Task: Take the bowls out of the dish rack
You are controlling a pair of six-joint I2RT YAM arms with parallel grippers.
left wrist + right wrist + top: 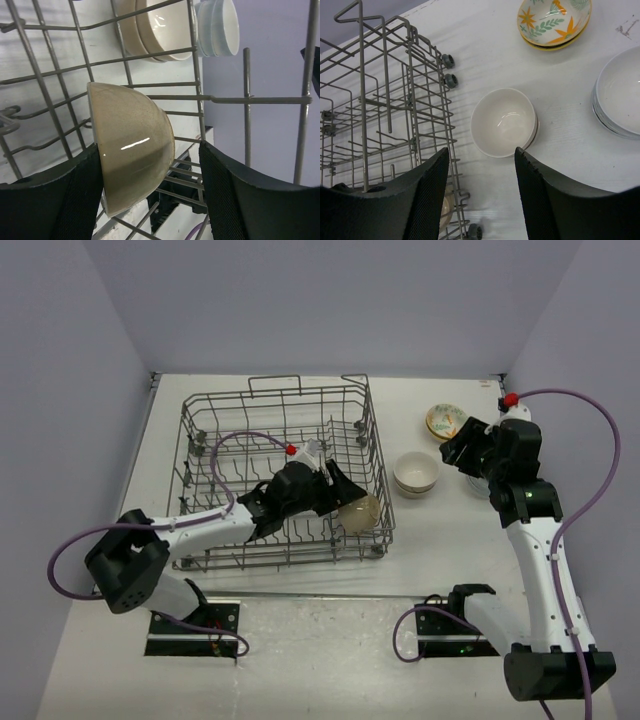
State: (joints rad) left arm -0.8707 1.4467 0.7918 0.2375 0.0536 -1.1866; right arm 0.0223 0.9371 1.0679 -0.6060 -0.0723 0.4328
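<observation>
Grey wire dish rack (250,425) sits left-centre on the white table (330,640), w/ one beige bowl (130,130) lying on its side against the wires in the near-right corner. L gripper (150,152) is down inside the rack, fingers spread either side of that bowl. One finger (70,200) touches the bowl by its rim, while the other (240,200) stands apart from its base, so no pinch. R gripper (481,152) hangs over the table just right of the rack, fingers spread w/ nothing btwn them. Out on the table below it is a stack of beige bowls (504,122) w/ white insides, near the rack's right wall. A yellow bowl (554,20) painted w/ orange flowers & green leaves sits farther back. White bowls (620,95) are stacked off to the right, well apart from the rack.
</observation>
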